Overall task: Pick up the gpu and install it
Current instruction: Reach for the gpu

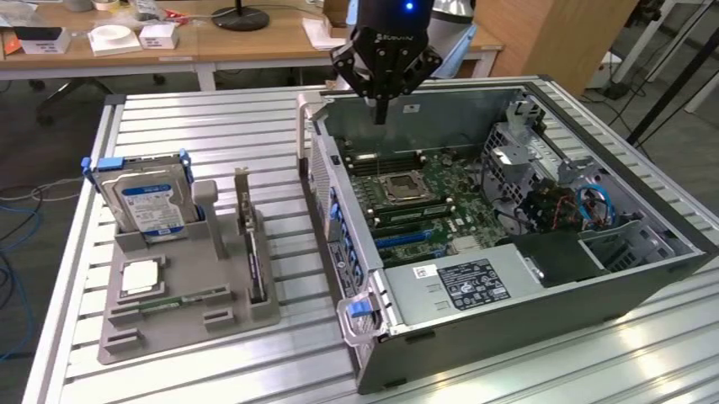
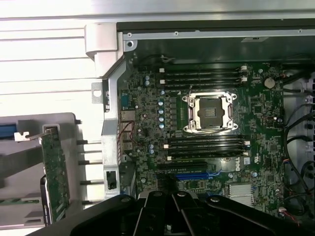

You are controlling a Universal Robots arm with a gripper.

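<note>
Your arm [image 1: 388,10] hangs above the computer case [image 1: 540,337], with the black wrist [image 1: 388,42] pointing straight down. Your gripper [image 1: 380,114] hovers over the inside of the case, above the motherboard's slots, touching nothing. Its fingers [image 2: 152,216] are pressed together to a point and hold nothing between them.
</note>
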